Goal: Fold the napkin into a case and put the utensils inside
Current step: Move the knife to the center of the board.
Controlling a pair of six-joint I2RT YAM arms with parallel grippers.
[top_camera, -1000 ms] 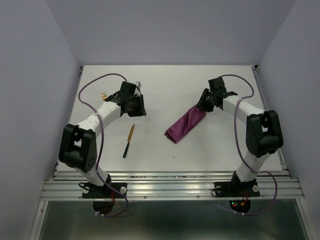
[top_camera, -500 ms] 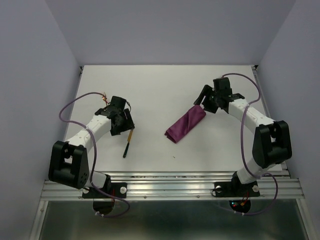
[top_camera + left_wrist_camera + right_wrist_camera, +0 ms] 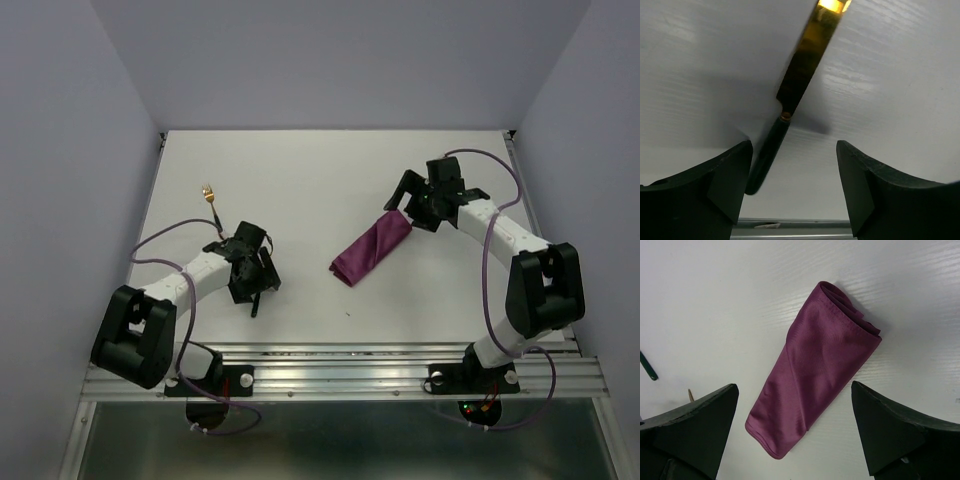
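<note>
The napkin lies folded as a narrow plum-purple case (image 3: 371,248) (image 3: 815,375), slanting across the table right of centre. My right gripper (image 3: 403,203) (image 3: 794,387) hovers open over its far end, a finger on either side and neither touching it. The knife (image 3: 802,80) has a gold blade and a dark handle (image 3: 766,157). My left gripper (image 3: 256,287) (image 3: 794,147) stands open low over the knife, whose handle runs beside the left finger (image 3: 725,175). From above only the handle tip (image 3: 253,311) shows. The fork (image 3: 211,203) lies alone at the back left.
The white table (image 3: 320,180) ends in a metal rail (image 3: 340,375) at the near edge, close behind the left gripper. Pale walls close in the back and both sides. Purple cables loop over both arms.
My left arm swung from the back left toward the near edge and now covers the knife. Both grippers opened. The right gripper backed slightly off the case's far end.
</note>
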